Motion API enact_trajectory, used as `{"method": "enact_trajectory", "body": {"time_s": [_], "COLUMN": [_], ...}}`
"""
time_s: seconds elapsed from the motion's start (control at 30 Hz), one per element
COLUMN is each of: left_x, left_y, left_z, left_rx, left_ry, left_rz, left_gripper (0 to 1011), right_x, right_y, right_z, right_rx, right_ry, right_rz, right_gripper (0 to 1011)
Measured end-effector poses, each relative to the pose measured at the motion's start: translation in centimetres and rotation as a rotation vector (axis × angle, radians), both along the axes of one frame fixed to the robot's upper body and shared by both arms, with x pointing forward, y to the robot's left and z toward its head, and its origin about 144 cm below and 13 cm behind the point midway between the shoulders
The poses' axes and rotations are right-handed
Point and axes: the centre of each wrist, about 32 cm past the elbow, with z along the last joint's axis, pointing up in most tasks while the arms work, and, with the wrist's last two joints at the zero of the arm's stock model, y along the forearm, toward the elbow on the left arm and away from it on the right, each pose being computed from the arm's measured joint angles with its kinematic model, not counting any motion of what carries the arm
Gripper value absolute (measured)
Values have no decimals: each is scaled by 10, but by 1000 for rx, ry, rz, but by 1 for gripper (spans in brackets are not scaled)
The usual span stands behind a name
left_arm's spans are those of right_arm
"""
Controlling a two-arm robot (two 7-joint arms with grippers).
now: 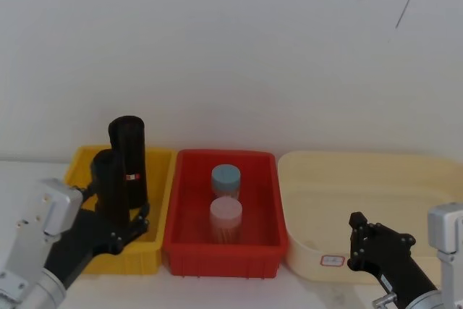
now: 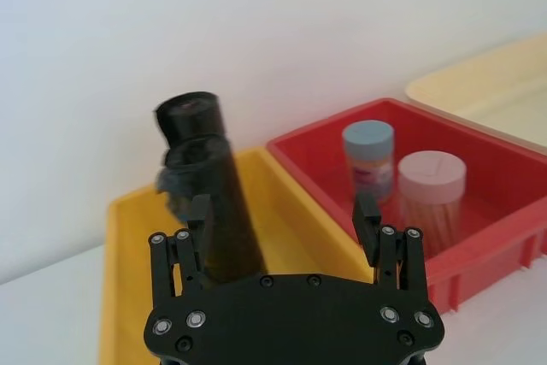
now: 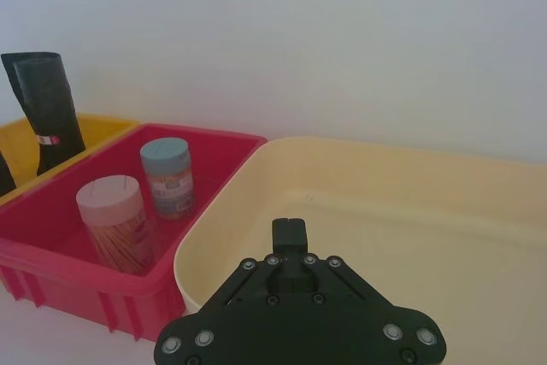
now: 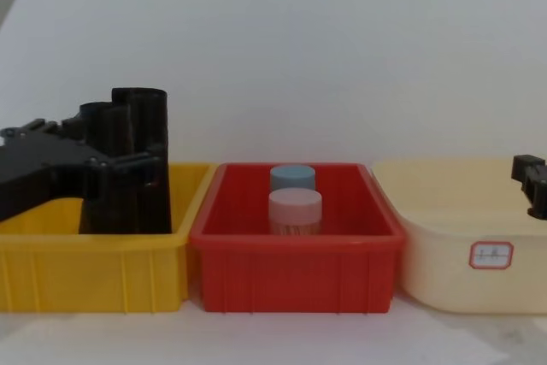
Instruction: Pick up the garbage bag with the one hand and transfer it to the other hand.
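Surface: the white surface [image 4: 256,341] carries three bins in a row: yellow on the robot's left, red in the middle, cream on the right.
Cream bin [image 1: 376,158]: the biggest of the three, and bare where its floor shows.
Yellow bin [image 1: 78,163]: here's the action, two black rolls standing in it side by side.
Red bin [image 1: 221,257]: it holds a blue-lidded jar [image 1: 225,176] and a pink-lidded jar [image 1: 225,215], neither in play.
Left pincer [image 2: 284,226]: fingers spread wide, holding nothing, above the yellow bin's rim at about the rolls' mid-height. In the chest view it reaches in level from the left, across the front of the rolls.
Right pincer [image 3: 289,230]: fingertips pressed together, holding nothing, hovering at the cream bin's near rim, well apart from the rolls.
Garbage bag [image 1: 107,179]: the shorter roll, with no band. It stands upright, nearer the robot and to the left of its taller neighbour, and seems to touch it.
Key relation: the bag's long axis is vertical and the pincer is level, so the fingers cross it square. In the left wrist view the rolls sit hard by one finger, not mid-gap. My call: it wants a sideways nudge before closing.
Nearer arm: the left, by a long way.
Look: thick, matte black, crinkly plastic, likely to give a little under a squeeze.
Labelled roll [image 1: 129,139]: wears a red-and-white band [image 1: 132,176]. Risk: catching this one too.
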Motion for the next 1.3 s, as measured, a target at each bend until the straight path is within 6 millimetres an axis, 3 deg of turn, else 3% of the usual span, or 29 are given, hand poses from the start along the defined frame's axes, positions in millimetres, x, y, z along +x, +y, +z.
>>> {"method": "enact_trajectory", "body": {"time_s": [0.6, 1.3], "left_x": [-2, 29], "left_y": [17, 11], "left_z": [-5, -13], "left_rx": [-18, -23], "left_ry": [23, 60], "left_rz": [119, 99], "left_gripper": [1001, 1001], "right_x": [0, 0], "right_y": [0, 0], "right_z": [0, 0], "right_rx": [0, 0], "right_ry": [0, 0], "right_rz": [0, 0], "right_gripper": [0, 0]}}
